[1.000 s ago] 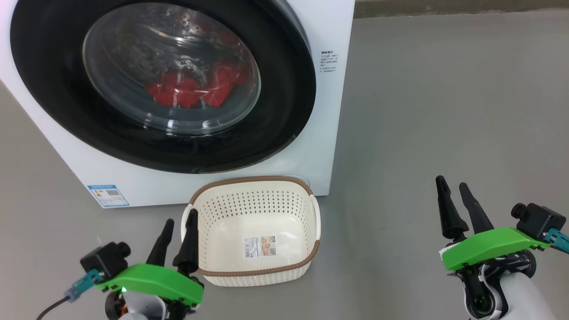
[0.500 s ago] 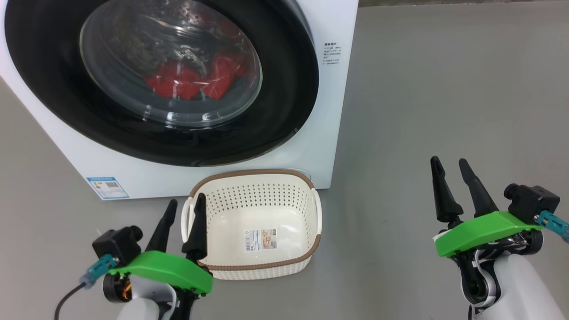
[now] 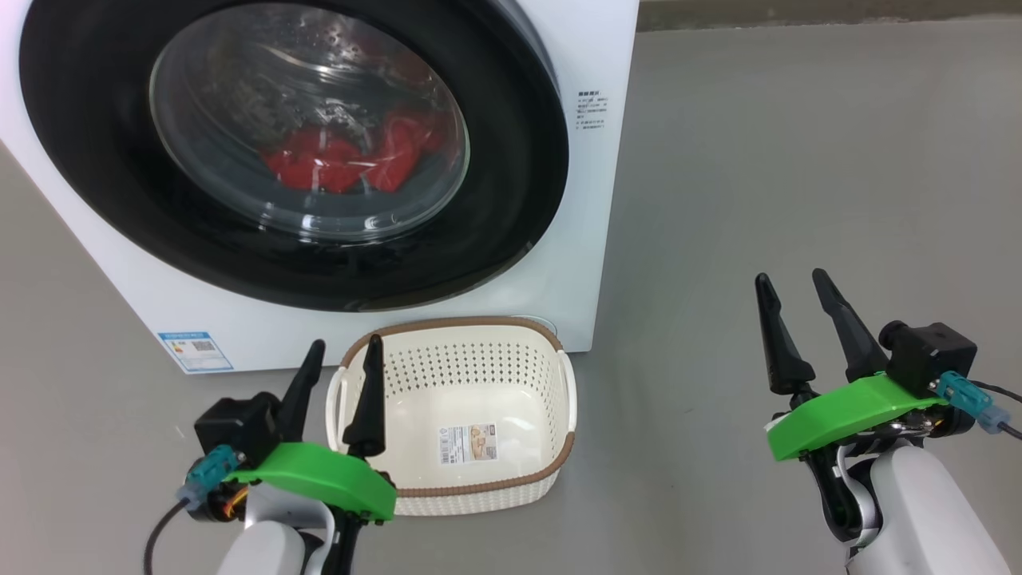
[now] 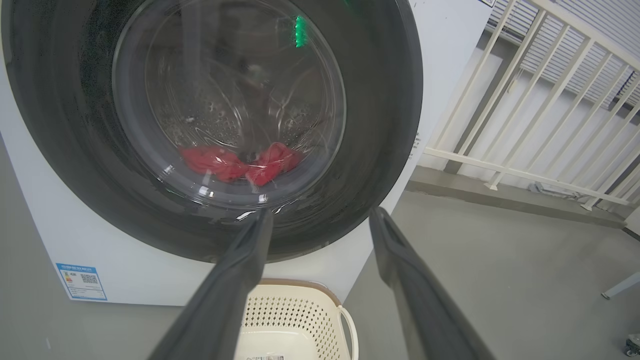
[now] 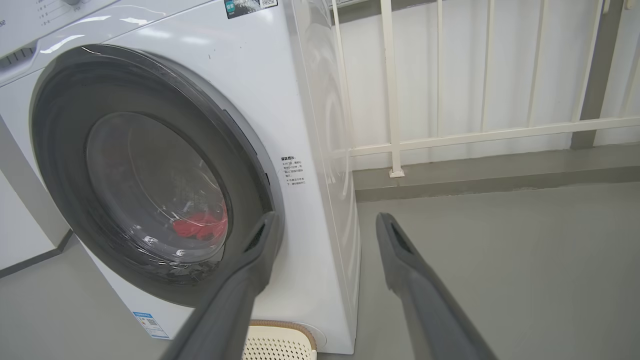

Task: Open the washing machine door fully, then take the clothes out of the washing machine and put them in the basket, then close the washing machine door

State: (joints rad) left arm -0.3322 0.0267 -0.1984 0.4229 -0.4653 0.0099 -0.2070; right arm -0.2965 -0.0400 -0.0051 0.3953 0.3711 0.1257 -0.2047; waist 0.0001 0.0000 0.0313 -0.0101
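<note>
The white washing machine [image 3: 595, 48] fills the upper left of the head view. Its door [image 3: 511, 192] with the black rim lies shut against the front. Behind the glass the red clothes [image 3: 351, 160] rest low in the drum, also seen as clothes [image 4: 235, 162] and clothes [image 5: 202, 226]. On the floor in front stands the cream basket [image 3: 471, 363] with nothing in it. My left gripper [image 3: 345, 351] hangs open at the basket's left rim, holding nothing. My right gripper [image 3: 792, 285] stands open over bare floor, well right of the machine.
Grey floor [image 3: 798, 160] spreads to the right of the machine. A white railing [image 5: 450, 135] on a low kerb runs behind it. A blue label [image 3: 196, 351] sits on the machine's lower left front. A second white appliance edge [image 5: 20, 235] stands at the left.
Both grippers have risen in the head view and come slightly inward, still open. The head camera shifted a little. Door, clothes and basket have stayed put.
</note>
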